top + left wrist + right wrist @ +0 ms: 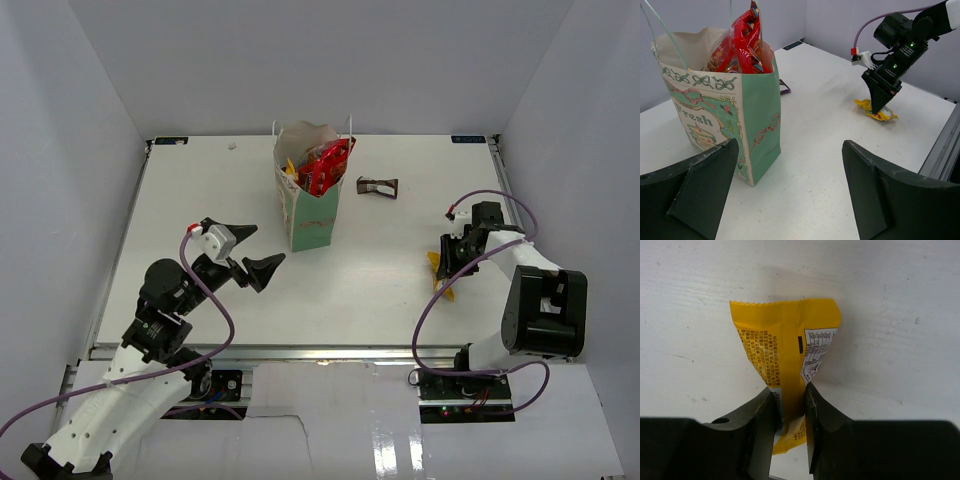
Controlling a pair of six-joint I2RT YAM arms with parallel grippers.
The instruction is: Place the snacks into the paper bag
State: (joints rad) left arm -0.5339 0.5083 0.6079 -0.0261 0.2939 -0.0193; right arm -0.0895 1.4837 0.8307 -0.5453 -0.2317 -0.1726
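Observation:
The mint-green paper bag stands upright at the table's middle back, with red-orange packets sticking out of its top; it also shows in the left wrist view. A dark brown bar lies to the bag's right. My right gripper is shut on a yellow bar that lies on the table at the right; the yellow bar also shows in the left wrist view. My left gripper is open and empty, hanging left of and in front of the bag.
White walls enclose the white table on three sides. A metal rail runs along the near edge. The right arm's cable loops down over the table's front right.

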